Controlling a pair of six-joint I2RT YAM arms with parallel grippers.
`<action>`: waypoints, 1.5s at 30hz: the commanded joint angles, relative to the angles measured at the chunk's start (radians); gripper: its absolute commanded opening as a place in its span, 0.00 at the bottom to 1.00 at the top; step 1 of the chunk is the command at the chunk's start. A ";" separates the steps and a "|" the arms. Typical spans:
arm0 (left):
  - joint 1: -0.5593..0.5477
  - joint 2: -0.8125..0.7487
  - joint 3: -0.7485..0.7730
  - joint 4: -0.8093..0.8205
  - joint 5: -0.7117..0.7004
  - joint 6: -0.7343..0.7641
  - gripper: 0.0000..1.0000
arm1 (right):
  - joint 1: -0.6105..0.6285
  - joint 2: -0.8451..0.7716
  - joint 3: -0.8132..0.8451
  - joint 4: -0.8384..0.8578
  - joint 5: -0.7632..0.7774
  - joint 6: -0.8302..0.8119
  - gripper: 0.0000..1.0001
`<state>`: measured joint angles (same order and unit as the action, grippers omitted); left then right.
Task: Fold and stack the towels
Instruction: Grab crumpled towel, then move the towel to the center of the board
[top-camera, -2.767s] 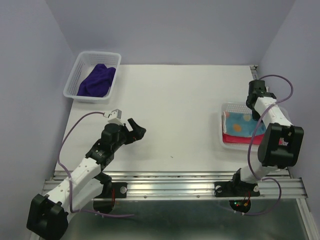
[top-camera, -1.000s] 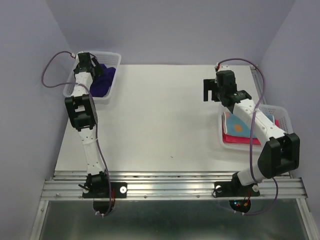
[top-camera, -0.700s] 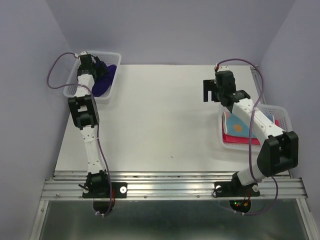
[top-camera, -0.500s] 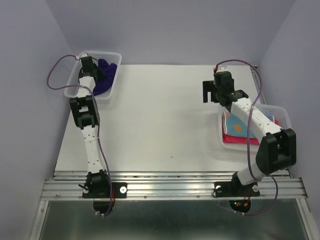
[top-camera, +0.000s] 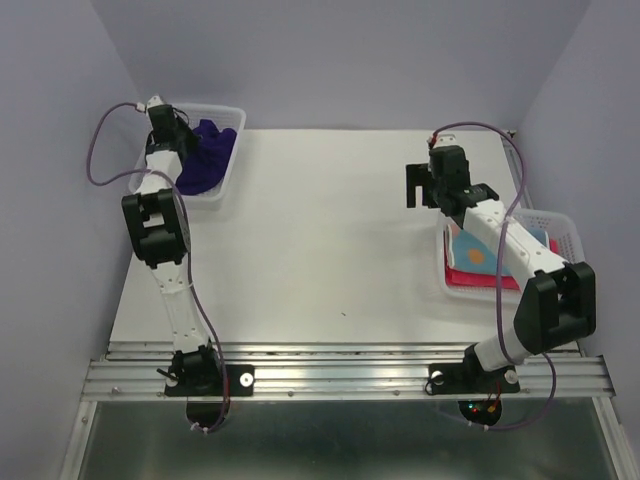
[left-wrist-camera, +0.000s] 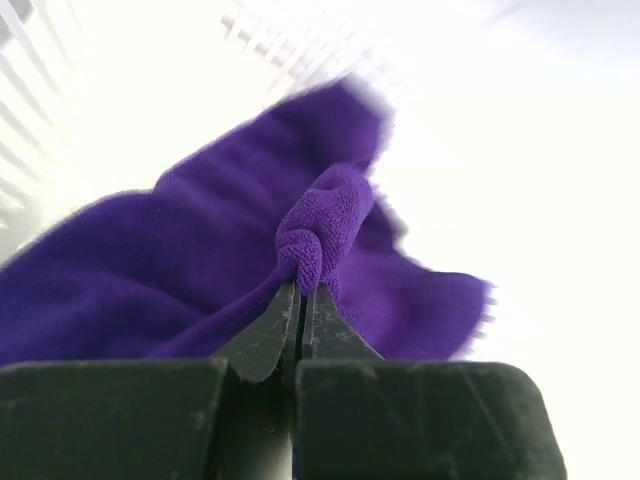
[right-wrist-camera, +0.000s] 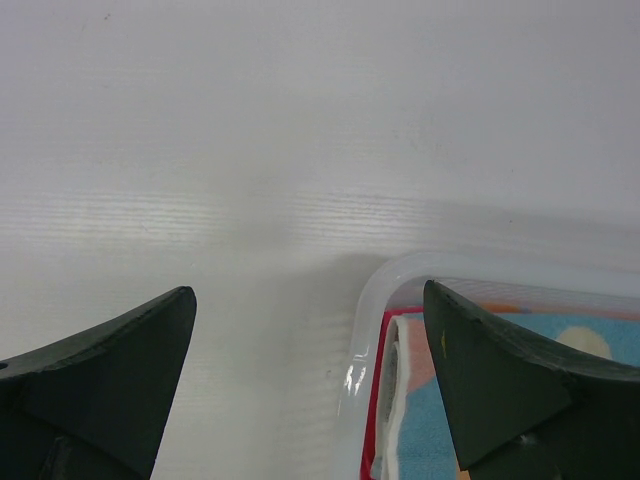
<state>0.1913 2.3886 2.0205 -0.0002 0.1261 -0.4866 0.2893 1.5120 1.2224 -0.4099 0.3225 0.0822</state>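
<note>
While the left claw (left-wrist-camera: 303, 292) pinched a bunched fold of the dark purple towel (left-wrist-camera: 190, 250), seemingly above the far-left basket (top-camera: 229, 112), the right claw (right-wrist-camera: 308, 298) hung spread apart.

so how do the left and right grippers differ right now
The left gripper is shut, pinching a fold of the purple towel; the right gripper is open and empty. The left is at the far-left basket, the right above the table beside the right basket. Both have dark fingers.
</note>
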 joint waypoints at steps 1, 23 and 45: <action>0.011 -0.341 -0.093 0.167 -0.016 0.016 0.00 | 0.005 -0.076 -0.040 0.059 -0.040 0.004 1.00; -0.321 -1.144 -0.433 0.229 0.371 0.029 0.00 | 0.005 -0.506 -0.256 0.080 -0.194 0.137 1.00; -0.754 -0.328 0.105 -0.275 -0.222 0.158 0.99 | 0.005 -0.483 -0.301 0.002 -0.189 0.172 1.00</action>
<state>-0.5648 1.8442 1.7267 -0.0624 0.0834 -0.3435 0.2893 0.9905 0.9154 -0.4187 0.1158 0.2493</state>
